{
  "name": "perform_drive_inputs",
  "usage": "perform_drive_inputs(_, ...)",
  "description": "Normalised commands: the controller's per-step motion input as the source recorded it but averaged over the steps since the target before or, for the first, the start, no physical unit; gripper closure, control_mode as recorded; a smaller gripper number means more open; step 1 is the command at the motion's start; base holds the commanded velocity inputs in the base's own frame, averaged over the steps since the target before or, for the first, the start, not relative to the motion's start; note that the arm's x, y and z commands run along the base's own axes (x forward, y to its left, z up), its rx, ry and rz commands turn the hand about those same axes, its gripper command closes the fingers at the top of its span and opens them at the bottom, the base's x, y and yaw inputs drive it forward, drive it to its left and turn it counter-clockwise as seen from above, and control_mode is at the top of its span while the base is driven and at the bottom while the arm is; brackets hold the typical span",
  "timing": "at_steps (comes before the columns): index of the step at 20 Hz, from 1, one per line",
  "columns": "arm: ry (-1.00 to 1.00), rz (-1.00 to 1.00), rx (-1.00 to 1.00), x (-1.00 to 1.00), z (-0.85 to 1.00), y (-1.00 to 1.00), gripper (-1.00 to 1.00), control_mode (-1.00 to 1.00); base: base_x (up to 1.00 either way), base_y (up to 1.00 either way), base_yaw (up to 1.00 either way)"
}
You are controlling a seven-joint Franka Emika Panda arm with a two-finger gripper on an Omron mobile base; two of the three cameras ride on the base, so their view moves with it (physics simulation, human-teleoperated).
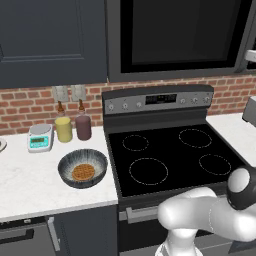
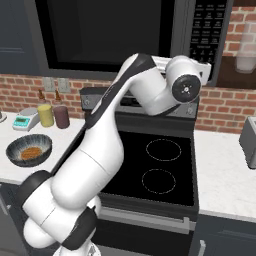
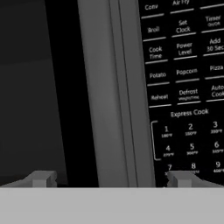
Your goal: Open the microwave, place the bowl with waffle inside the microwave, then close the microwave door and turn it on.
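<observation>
The microwave [image 2: 125, 37] hangs above the stove [image 1: 170, 155], its door [image 3: 52, 87] shut. A rigid vertical handle bar [image 3: 116, 87] runs beside the keypad [image 3: 188, 87]; that stiff bar looks the place to hook and pull. The end effector [image 3: 109, 179] hovers close before it, fingers spread wide, holding nothing. Down on the counter [image 1: 30, 185], left of the stove, sits the bowl [image 1: 83, 168] with the waffle [image 1: 83, 172], likely light but breakable.

A golden-brown grid-patterned waffle [image 1: 83, 172] lies in a dark blue-grey, pale-streaked bowl [image 1: 96, 159]; the microwave door [image 1: 175, 32] is black-glassed.
</observation>
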Motion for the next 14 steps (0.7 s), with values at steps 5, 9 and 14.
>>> perform_drive_inputs(5, 0.0, 0.0, 0.0, 0.28, 0.0, 0.0, -1.0, -1.0, 0.0, 0.0, 0.0)
perform_drive_inputs(9, 0.0, -0.05, -0.01, 0.1, 0.0, 0.22, -1.0, -1.0, 0.0, 0.0, 0.0)
perform_drive_inputs(14, 0.0, -0.03, 0.0, 0.05, 0.0, 0.04, -1.0, -1.0, 0.0, 0.0, 0.0)
